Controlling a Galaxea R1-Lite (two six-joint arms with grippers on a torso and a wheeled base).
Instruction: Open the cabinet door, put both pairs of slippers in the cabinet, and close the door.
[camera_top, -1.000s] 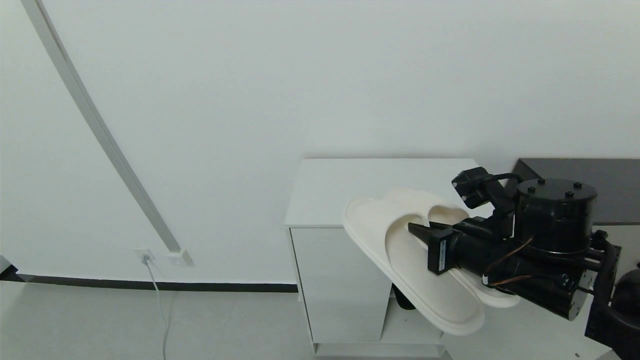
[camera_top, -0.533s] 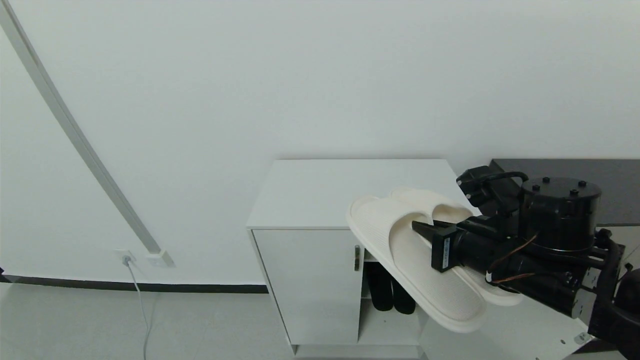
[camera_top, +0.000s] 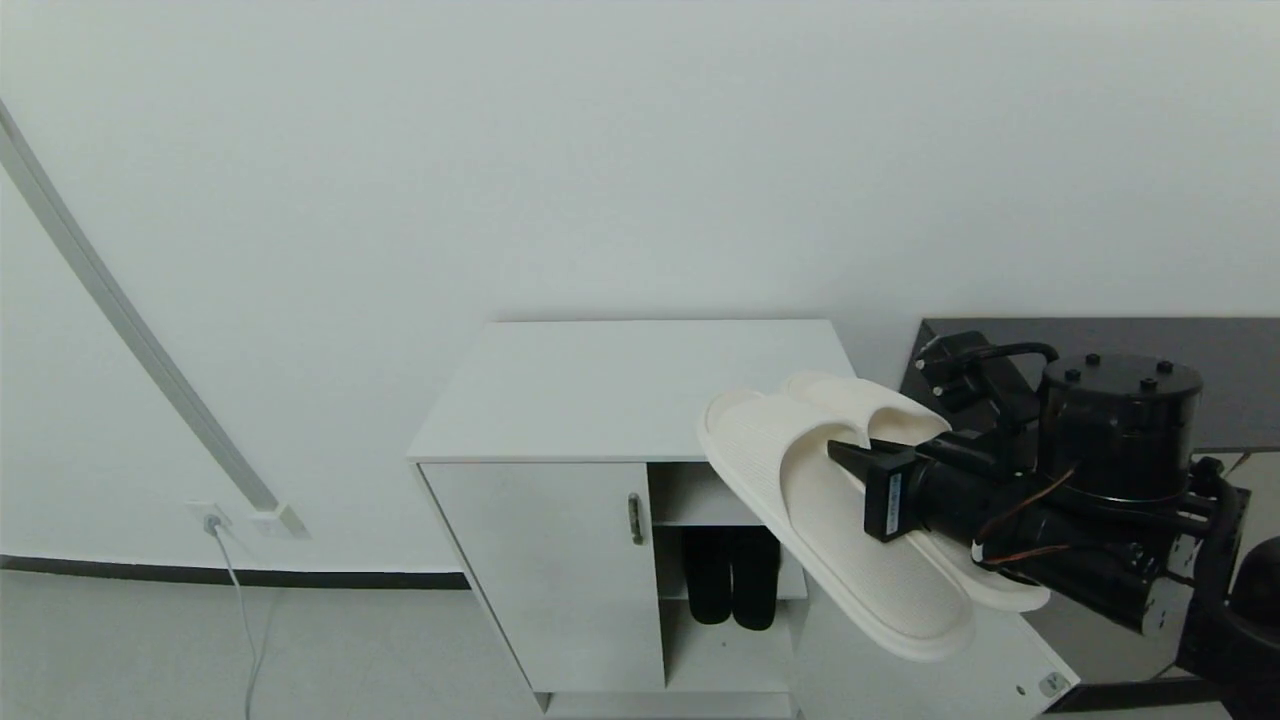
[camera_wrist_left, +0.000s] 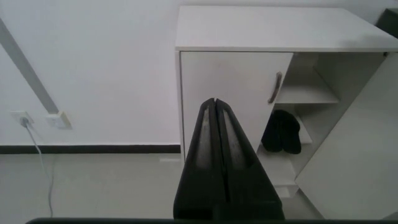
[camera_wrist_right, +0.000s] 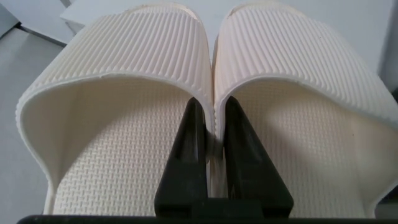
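Viewed from a shifted head camera: more of the cabinet (camera_top: 620, 390) interior showing than a second ago (nothing itself displaced). Counted: two cream slippers (camera_top: 800, 500), two black slippers (camera_top: 730, 590) inside the cabinet, one open door (camera_top: 900, 670). Pinched together at their inner edges by the right gripper (camera_wrist_right: 214, 106), before the cabinet's open side. Facing the cabinet, left gripper (camera_wrist_left: 214, 102) closed on nothing.

The right arm (camera_top: 1010, 510) is sitting raised at the robot's right side, its wrist pointing across toward the left and slightly downward. The right gripper (camera_top: 842, 456) is pinching its two black fingers (camera_wrist_right: 189, 146) on the touching inner walls of the pair of cream slippers (camera_top: 800, 480). The left gripper (camera_wrist_left: 214, 104) is pointing forward, its fingers pressing flat against each other along their length.
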